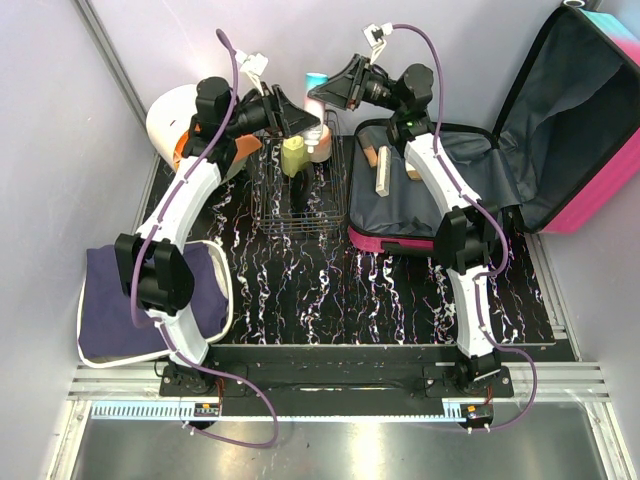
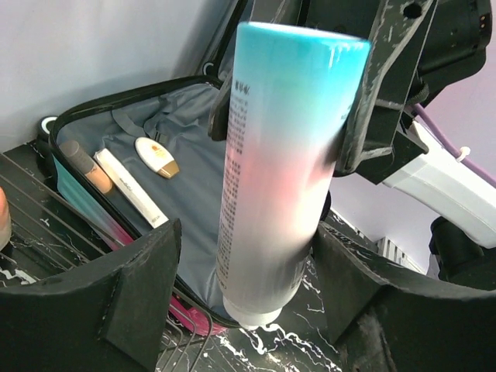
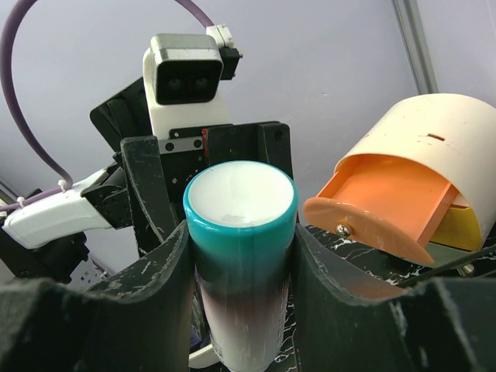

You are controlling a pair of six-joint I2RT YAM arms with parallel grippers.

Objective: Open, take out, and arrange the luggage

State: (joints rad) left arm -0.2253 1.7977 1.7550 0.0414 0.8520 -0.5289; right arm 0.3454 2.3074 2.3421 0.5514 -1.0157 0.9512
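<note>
The luggage [image 1: 390, 215] lies open at the far right of the table [image 1: 300, 290], its lid [image 1: 570, 110] raised to the right. Its grey base holds a beige stick [image 2: 85, 167], a white tube [image 2: 128, 186] and a small oval tube [image 2: 156, 156]. The right hand [image 3: 242, 248] clenches a teal-to-white bottle [image 2: 283, 170] upright. The left hand [image 2: 246, 256], released, flanks the bottle's lower end by the wire basket [image 1: 300, 215], which holds a yellow-green bottle [image 1: 293, 155].
</note>
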